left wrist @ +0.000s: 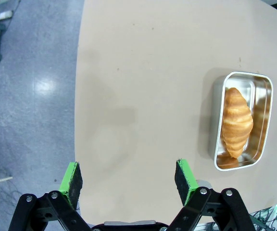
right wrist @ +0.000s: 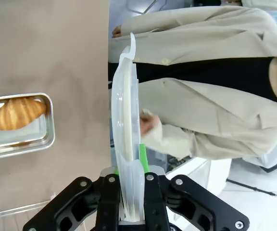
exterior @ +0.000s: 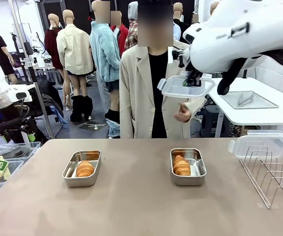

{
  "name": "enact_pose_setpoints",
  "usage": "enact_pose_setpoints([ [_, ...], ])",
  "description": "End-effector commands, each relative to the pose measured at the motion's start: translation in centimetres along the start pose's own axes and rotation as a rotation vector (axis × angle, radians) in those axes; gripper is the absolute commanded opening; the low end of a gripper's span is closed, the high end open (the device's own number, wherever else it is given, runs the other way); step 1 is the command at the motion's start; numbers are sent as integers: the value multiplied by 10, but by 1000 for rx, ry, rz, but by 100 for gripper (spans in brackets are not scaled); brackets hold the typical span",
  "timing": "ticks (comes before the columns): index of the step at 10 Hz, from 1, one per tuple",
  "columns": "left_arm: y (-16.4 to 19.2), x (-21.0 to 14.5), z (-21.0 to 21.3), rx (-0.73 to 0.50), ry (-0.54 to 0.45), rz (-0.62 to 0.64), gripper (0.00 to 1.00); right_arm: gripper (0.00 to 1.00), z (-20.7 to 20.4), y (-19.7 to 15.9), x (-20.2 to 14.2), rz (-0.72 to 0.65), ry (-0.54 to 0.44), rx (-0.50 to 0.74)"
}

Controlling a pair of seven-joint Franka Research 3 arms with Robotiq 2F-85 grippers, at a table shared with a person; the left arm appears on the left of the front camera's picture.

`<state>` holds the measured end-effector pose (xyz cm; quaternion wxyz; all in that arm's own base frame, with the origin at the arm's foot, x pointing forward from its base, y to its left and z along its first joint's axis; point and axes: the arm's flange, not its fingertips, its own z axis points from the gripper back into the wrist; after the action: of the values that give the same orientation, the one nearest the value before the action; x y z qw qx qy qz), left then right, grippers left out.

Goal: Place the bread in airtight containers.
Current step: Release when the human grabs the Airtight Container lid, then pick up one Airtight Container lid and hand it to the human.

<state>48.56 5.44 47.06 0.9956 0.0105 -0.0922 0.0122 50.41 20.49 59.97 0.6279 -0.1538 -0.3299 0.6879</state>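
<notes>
While the tan table [exterior: 131,206] fills the lower frame, the right gripper [exterior: 193,78] hangs at upper right, clamped tight on a clear lid [exterior: 184,88] in front of the person. Left gripper [left wrist: 129,175] at the bottom of its wrist view: jaws spread wide, holding nothing, above bare tabletop. Left tin [exterior: 82,168] at left-centre and right tin [exterior: 187,166] at right-centre each hold bread: one roll [exterior: 85,169] and another roll [exterior: 182,165].

Robotics lab or test workspace, white robot arm [exterior: 240,34] reaching over a plain beige table [exterior: 131,206], polished grey floor [left wrist: 28,86], clear storage crates [exterior: 14,151] alongside, white workbench [exterior: 279,115] nearby, open shared hall behind.
</notes>
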Motion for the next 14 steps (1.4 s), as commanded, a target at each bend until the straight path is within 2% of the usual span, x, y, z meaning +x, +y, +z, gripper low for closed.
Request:
enact_pose_setpoints([
  [1,0,0,2,7,-3,8,100,0,-6,-20,0,-43,41,39],
  [5,0,0,2,7,-3,8,100,0,-25,-34,-6,-76,105,62],
  [8,0,0,2,7,-3,8,100,0,-28,-35,-6,-76,108,83],
  [9,0,0,2,7,-3,8,100,5,-27,-34,-5,-79,112,86],
  [10,0,0,2,7,-3,8,100,21,-27,-35,-6,-86,118,92],
  [12,0,0,2,7,-3,8,100,58,-25,-34,-8,-91,124,130],
  [14,0,0,2,7,-3,8,100,96,5,-32,-21,-91,148,223],
])
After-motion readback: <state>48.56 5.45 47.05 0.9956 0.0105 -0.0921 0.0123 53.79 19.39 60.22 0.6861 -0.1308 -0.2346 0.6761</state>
